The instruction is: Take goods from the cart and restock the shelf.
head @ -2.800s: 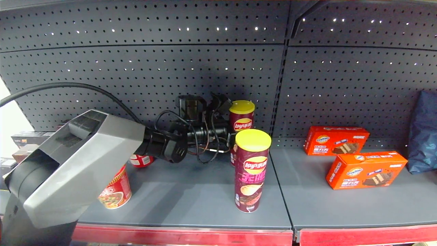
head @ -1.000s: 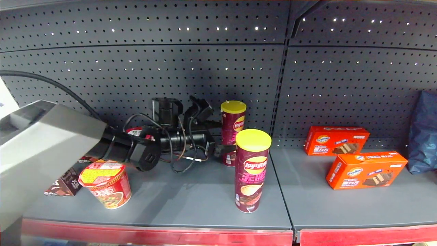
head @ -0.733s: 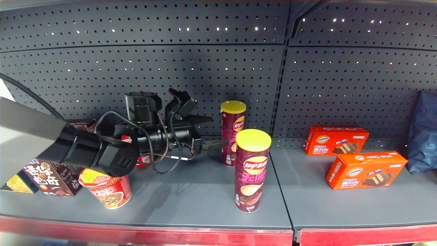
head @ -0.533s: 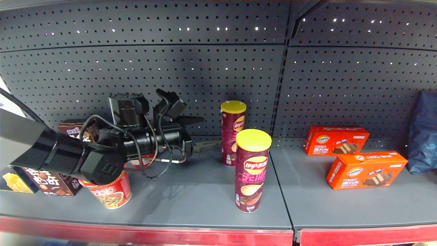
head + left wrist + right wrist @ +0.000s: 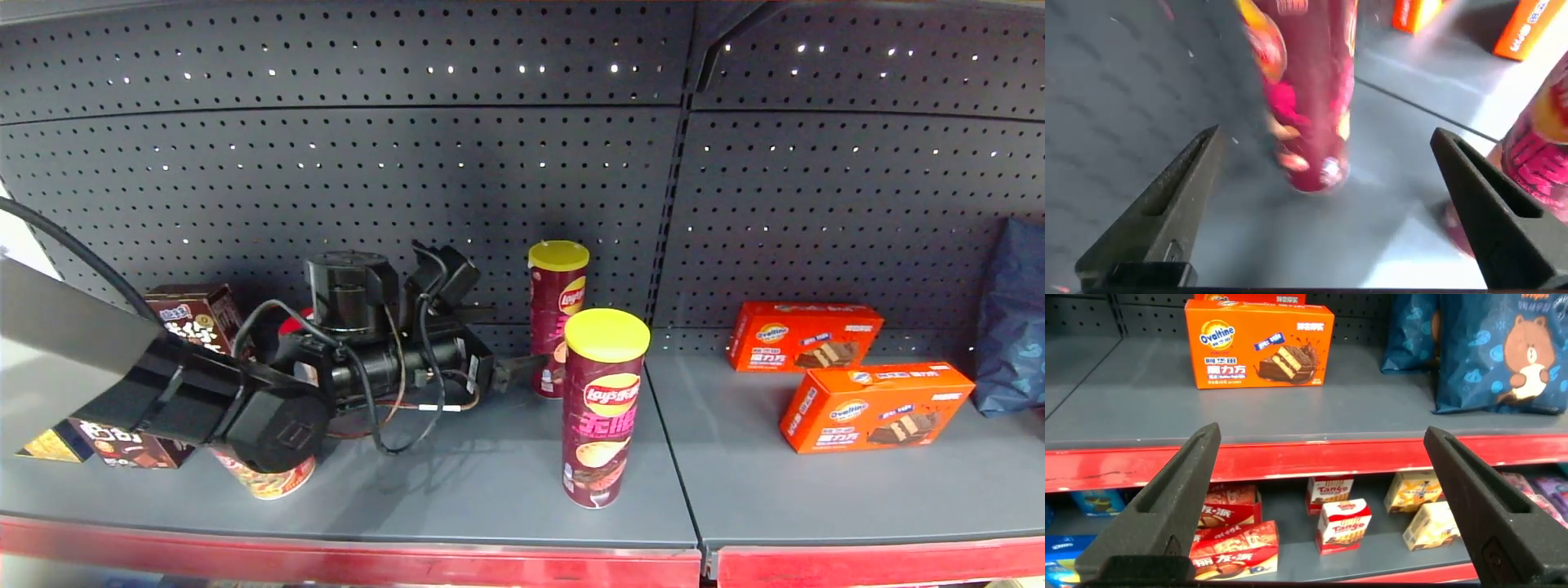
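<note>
grey metal shelf deck with a red front lip (image 5: 457, 498): carries all stock counted here. the left gripper (image 5: 1324, 139) lies low over the deck, jaws spread wide and holding nothing, facing the foot of the rear maroon cardboard crisp canister with a yellow lid (image 5: 558, 302), near it but not gripping. that canister stands upright close to the back panel; a second like it (image 5: 602, 408) stands upright just in front, toward the lip. judged: a front-to-back file for display, labels outward. the right gripper (image 5: 1321, 433) is equally wide and empty, held off facing the shelf's right bay, judged idle. counts: two dark blue soft bags (image 5: 1012, 318) against the right end; two flat orange cardboard boxes (image 5: 804, 336) (image 5: 878, 406), one behind the other; two canisters; two dark brown cartons (image 5: 196, 318) (image 5: 122, 451); two red paper noodle cups (image 5: 265, 483), part hidden by the arm.
</note>
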Controlling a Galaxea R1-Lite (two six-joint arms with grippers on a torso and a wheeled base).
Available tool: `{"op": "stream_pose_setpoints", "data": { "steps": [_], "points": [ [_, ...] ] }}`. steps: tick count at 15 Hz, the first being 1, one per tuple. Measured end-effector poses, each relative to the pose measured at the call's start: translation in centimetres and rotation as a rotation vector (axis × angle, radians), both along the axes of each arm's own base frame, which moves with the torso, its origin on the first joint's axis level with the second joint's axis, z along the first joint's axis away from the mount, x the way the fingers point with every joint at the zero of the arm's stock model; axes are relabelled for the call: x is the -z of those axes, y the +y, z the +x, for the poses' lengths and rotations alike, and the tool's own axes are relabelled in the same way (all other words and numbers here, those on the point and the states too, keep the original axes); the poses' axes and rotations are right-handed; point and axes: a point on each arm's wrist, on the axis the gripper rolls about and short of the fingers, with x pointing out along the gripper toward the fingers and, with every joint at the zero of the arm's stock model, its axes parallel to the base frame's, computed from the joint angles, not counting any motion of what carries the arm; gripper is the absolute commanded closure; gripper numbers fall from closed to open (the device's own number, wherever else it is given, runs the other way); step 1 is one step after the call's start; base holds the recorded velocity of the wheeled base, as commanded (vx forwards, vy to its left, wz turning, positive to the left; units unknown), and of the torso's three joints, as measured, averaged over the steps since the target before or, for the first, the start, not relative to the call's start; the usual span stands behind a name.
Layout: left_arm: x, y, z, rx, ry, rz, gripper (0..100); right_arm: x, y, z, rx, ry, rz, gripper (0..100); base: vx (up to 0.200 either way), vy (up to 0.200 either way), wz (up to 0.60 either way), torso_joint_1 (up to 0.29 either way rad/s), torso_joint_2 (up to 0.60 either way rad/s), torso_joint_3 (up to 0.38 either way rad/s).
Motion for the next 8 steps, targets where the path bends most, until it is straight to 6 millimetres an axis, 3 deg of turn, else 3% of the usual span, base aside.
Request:
{"op": "stream_pose_setpoints", "data": {
  "steps": [8],
  "points": [
    [4.1, -0.9, 1.5, -0.001, 0.030, 0.000, 0, 0.0, 0.0, 0.0, -0.005, 0.003, -0.017, 0, 0.000, 0.000, 0.00, 0.000, 0.00, 0.000]
  ]
}}
